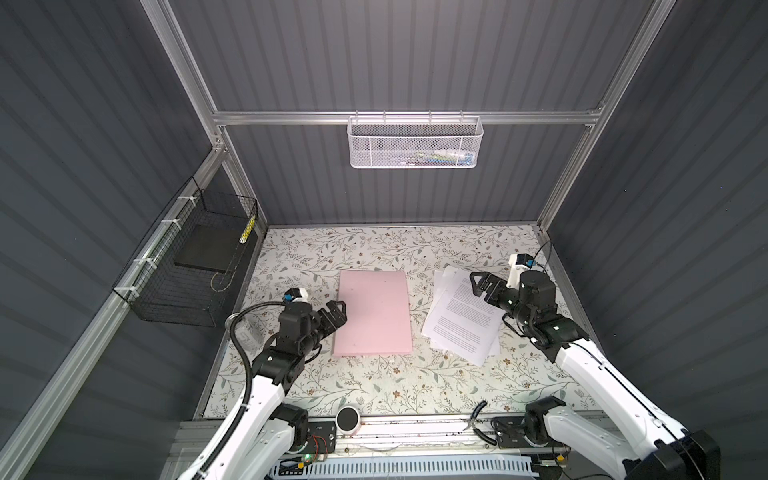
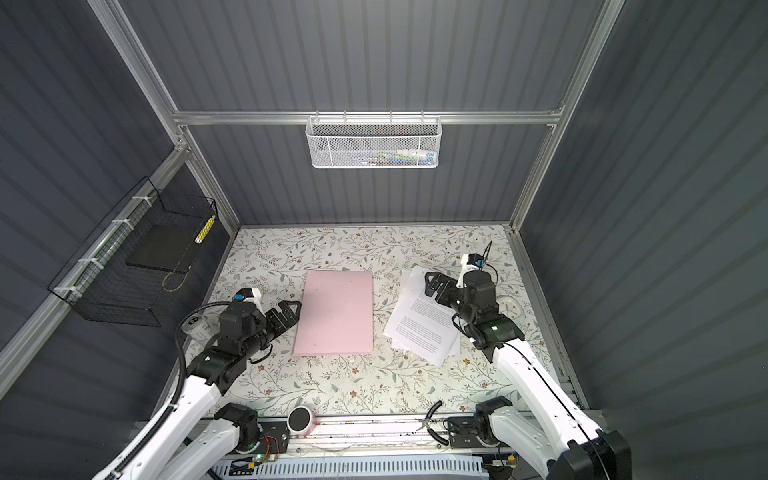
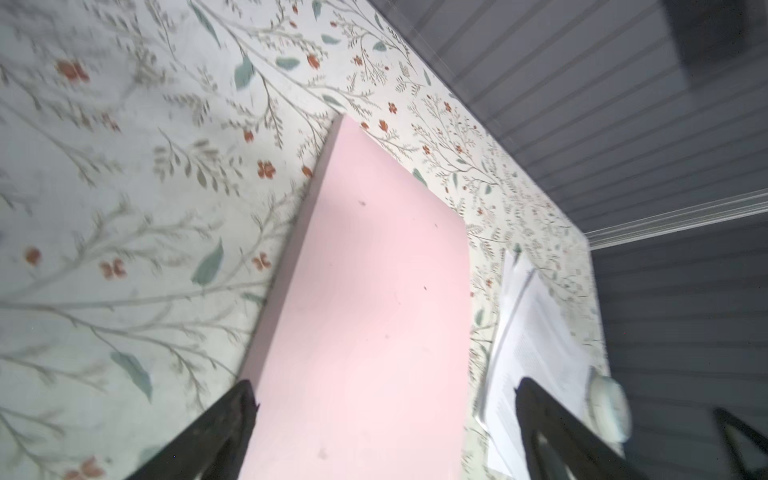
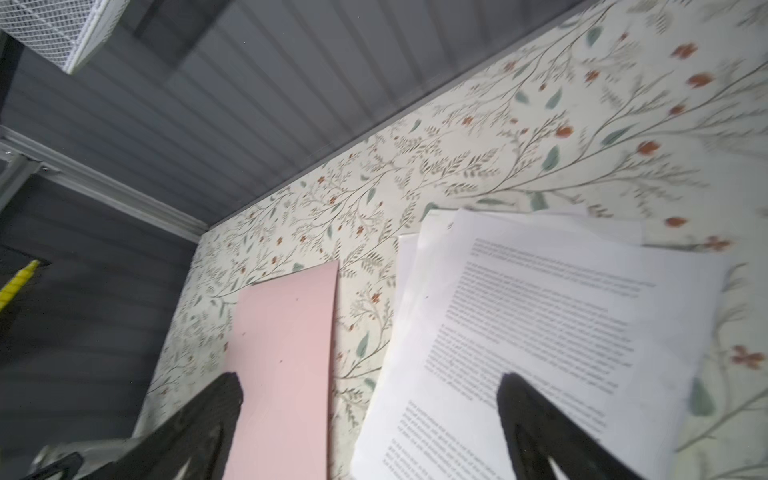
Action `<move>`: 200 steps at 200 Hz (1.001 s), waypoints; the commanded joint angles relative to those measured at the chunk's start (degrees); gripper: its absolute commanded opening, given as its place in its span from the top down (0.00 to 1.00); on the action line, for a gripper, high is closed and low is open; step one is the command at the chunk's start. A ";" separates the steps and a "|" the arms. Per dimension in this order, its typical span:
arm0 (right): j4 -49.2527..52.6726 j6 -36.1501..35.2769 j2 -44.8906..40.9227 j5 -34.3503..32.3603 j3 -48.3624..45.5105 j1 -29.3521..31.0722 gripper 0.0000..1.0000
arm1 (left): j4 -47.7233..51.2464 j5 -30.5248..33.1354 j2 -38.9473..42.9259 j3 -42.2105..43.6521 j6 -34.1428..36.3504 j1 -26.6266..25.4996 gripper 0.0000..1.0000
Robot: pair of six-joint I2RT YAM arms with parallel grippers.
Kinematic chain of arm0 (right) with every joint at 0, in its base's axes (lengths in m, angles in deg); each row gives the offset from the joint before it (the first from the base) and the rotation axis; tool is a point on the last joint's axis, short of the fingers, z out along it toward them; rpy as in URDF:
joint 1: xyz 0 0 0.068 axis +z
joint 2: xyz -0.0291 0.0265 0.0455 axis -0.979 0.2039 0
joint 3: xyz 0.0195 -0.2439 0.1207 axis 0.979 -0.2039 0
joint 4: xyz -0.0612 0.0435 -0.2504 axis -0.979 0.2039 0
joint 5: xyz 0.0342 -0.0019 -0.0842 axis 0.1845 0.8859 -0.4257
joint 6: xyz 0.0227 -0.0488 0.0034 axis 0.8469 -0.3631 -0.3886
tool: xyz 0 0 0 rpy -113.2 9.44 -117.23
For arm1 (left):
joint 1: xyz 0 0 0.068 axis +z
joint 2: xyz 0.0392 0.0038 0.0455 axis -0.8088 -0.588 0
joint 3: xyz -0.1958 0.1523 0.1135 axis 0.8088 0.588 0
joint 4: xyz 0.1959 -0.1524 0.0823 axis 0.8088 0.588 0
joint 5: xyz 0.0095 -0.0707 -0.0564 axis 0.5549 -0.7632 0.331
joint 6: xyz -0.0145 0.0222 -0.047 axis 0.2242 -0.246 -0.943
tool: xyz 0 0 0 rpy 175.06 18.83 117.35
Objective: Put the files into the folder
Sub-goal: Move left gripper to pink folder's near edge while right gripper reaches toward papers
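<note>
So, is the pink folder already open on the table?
No, the folder lies closed and flat, plain cover up, with the files apart to its side.

A strip of bare desk (image 1: 374,249) runs between the folder (image 1: 372,312) and the files (image 1: 461,320). Broad bare bands lie along the desk's back and front edges. The left gripper (image 1: 341,311) crowds the folder's left side. The right gripper (image 1: 475,286) hangs over the files' back part.
</note>
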 commanded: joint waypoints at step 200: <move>-12.37 11.12 16.12 10.40 -1.19 6.02 0.05 | -9.20 -7.42 0.73 15.87 -20.67 -8.86 0.09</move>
